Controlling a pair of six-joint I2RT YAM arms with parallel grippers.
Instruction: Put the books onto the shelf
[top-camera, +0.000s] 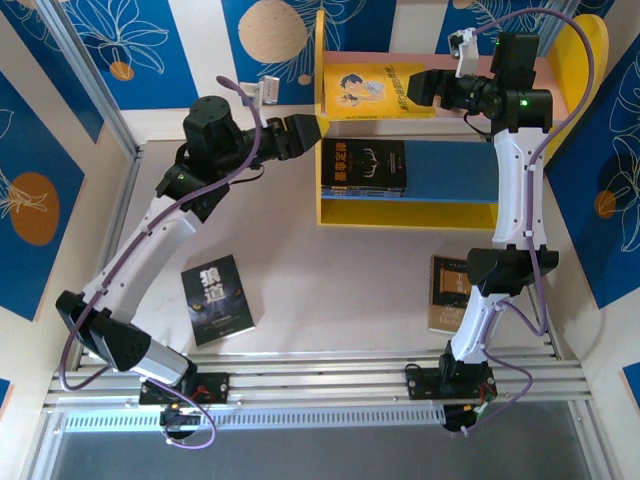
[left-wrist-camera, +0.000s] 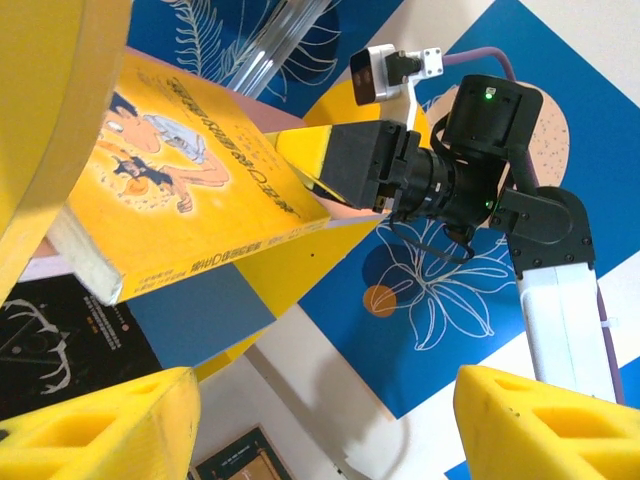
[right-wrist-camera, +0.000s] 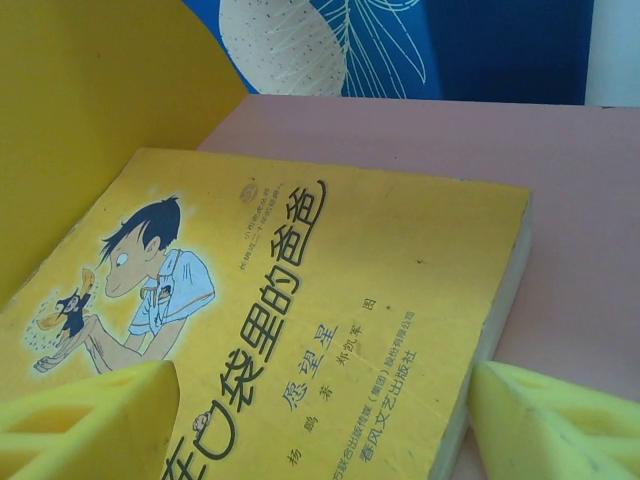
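Left gripper (left-wrist-camera: 325, 405) and right gripper (right-wrist-camera: 320, 405) gape empty; yellow book (right-wrist-camera: 300, 290) on pink board (right-wrist-camera: 570, 180) reads "袋里的爸爸", "愿望星", "春风文艺出版社"

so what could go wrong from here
1. The right gripper hangs open over the edge of the yellow book; pulling back, a finger could drag it off the pink board.
2. The left gripper, also open, sits close to the shelf's yellow side panel and could bump it.
3. The brown book lies partly under the right arm, an awkward pick.
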